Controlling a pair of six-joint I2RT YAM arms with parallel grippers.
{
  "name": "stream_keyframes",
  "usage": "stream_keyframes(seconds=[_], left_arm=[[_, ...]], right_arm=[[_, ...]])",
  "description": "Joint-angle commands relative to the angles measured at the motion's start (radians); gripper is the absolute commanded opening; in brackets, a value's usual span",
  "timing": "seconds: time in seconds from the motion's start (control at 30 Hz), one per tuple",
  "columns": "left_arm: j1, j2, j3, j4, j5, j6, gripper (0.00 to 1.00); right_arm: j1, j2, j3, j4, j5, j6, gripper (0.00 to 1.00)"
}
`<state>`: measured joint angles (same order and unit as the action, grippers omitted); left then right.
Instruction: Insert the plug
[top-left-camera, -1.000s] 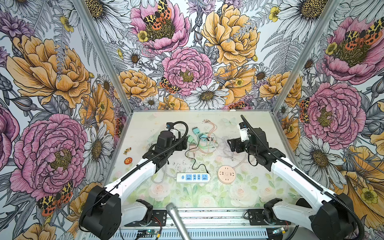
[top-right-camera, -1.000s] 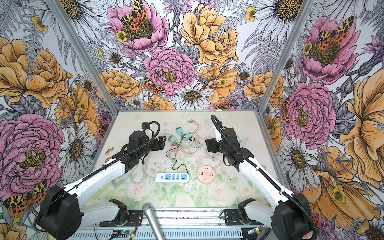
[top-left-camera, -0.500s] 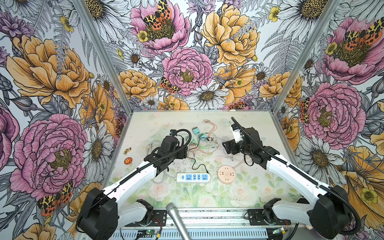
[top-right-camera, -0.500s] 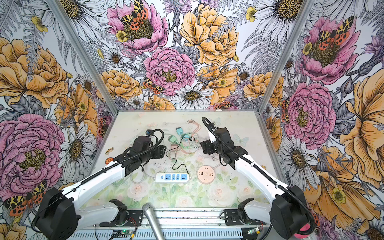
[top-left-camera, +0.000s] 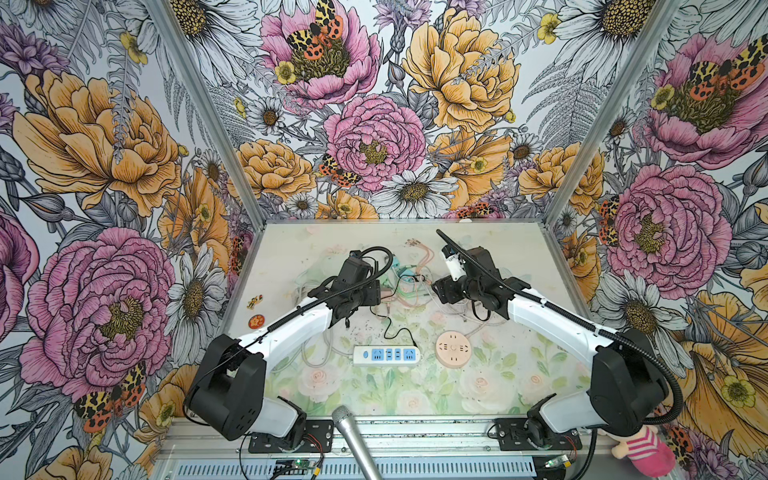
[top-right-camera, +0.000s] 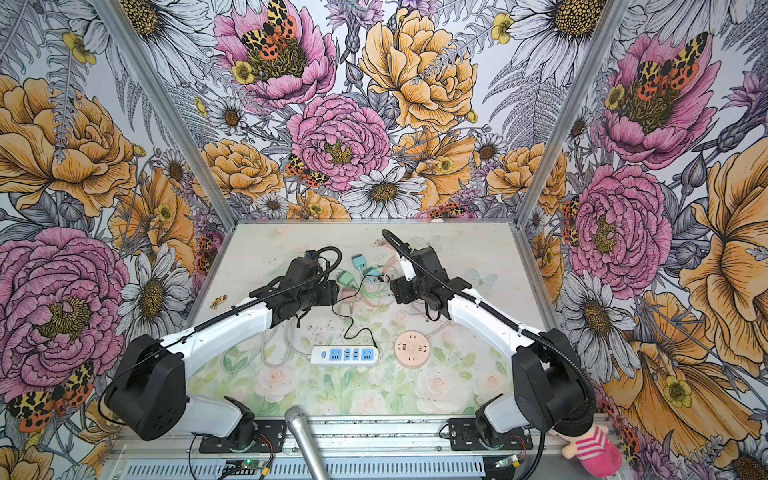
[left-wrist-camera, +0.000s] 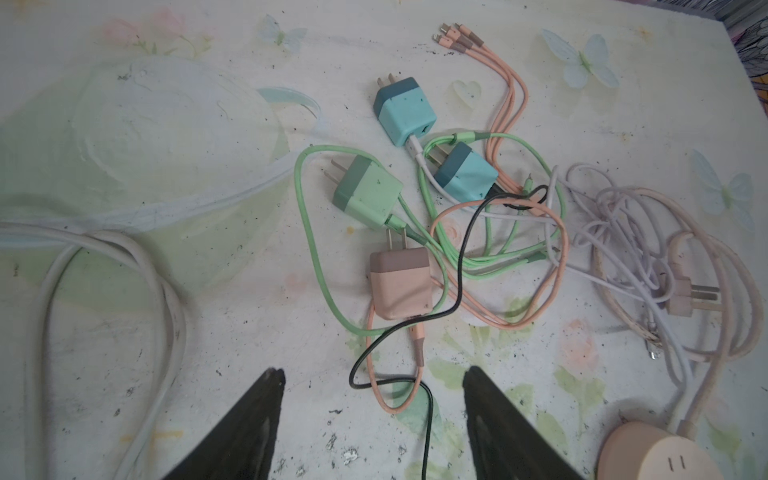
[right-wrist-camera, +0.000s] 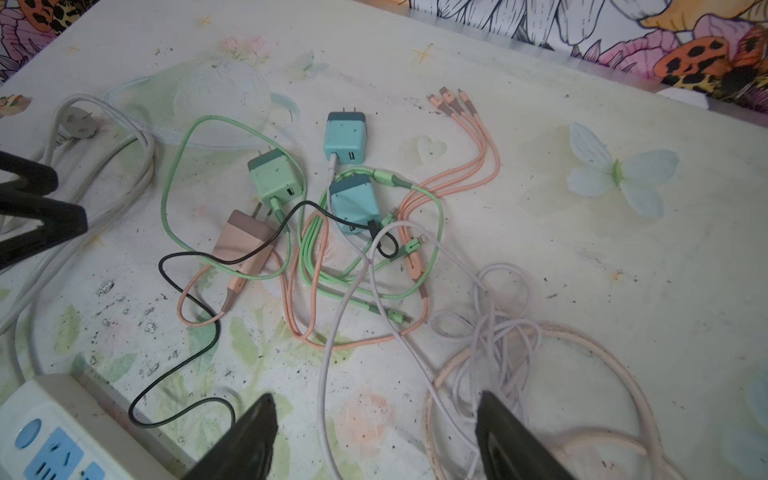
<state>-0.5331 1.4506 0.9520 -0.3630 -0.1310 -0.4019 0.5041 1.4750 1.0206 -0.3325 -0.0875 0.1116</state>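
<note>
Several charger plugs lie in a tangle of cables mid-table: a pink one (left-wrist-camera: 401, 286) (right-wrist-camera: 245, 245), a green one (left-wrist-camera: 368, 193) (right-wrist-camera: 274, 178) and two teal ones (left-wrist-camera: 405, 112) (left-wrist-camera: 467, 174). A white power strip (top-left-camera: 386, 355) (top-right-camera: 345, 355) with blue sockets lies nearer the front, with a round pink socket (top-left-camera: 453, 348) (top-right-camera: 411, 348) to its right. My left gripper (left-wrist-camera: 372, 372) (top-left-camera: 376, 293) hangs open just left of the heap, over a pink and black cable loop. My right gripper (right-wrist-camera: 376, 397) (top-left-camera: 436, 289) hangs open just right of it, over pale cables. Neither holds anything.
White cable loops (left-wrist-camera: 124, 257) lie by the left arm, and a pale pink cord with a three-pin plug (left-wrist-camera: 685, 297) by the right. A microphone (top-left-camera: 353, 440) pokes in at the front edge. A small red disc (top-left-camera: 256, 321) sits at the left edge.
Both arms have moved inward toward the cable heap. The jaws of both grippers have narrowed a little but stay open.
</note>
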Motion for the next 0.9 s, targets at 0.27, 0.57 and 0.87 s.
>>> stream_keyframes(seconds=[0.27,0.57,0.87], left_arm=[[0.011,0.061,0.074,-0.009,0.031,-0.022,0.71],[0.058,0.044,0.067,-0.008,0.049,-0.018,0.71],[0.074,0.024,0.08,-0.008,0.06,-0.012,0.72]], right_arm=[[0.024,0.176,0.067,0.002,-0.044,0.029,0.65],[0.025,0.284,0.152,-0.055,-0.046,0.042,0.22],[0.025,0.121,0.15,-0.099,0.09,0.031,0.0]])
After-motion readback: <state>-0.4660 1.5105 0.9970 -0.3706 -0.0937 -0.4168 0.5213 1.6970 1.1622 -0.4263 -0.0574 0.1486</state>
